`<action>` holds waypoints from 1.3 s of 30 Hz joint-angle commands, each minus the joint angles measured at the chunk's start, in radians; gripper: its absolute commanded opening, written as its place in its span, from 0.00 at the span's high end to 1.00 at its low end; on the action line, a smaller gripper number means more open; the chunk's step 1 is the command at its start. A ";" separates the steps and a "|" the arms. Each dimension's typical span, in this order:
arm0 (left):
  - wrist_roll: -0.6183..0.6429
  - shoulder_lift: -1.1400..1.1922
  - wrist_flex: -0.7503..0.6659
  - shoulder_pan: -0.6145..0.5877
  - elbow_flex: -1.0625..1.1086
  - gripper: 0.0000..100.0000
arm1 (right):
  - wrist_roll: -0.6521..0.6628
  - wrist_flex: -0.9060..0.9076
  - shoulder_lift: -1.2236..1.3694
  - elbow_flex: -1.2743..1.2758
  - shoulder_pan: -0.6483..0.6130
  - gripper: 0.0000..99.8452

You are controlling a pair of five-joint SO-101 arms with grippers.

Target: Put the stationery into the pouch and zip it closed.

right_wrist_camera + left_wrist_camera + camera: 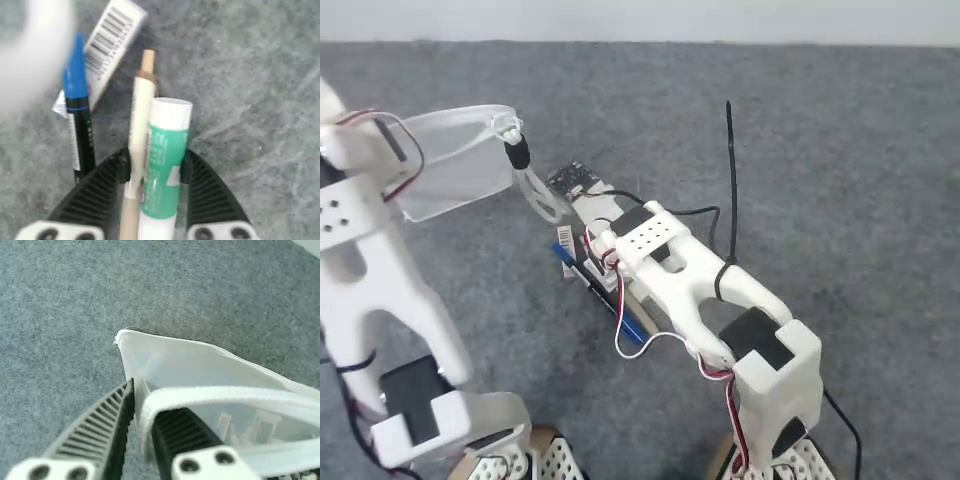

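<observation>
Right claw (155, 167) is clamped on the glue stick (162, 172) and beige pen (139, 115) at table (840, 150) centre, blue pen (77, 100) lying just beside them, and I see left claw (141, 399) pinching the pouch (200, 365) rim, pouch held up at 10 o'clock in high view.

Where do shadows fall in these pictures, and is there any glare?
High view: even light, only faint shadows on the carpet. Left wrist view: no glare on the pouch. Right wrist view: a soft shadow beside the glue stick in the end effector.
</observation>
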 commanded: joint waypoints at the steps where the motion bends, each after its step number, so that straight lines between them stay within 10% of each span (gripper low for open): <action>1: 0.017 -0.014 0.006 -0.005 -0.059 0.99 | 0.014 0.015 -0.007 -0.034 0.028 0.99; 39: 0.018 -0.015 0.032 0.110 -0.062 0.99 | 0.006 0.160 -1.003 0.272 0.048 0.99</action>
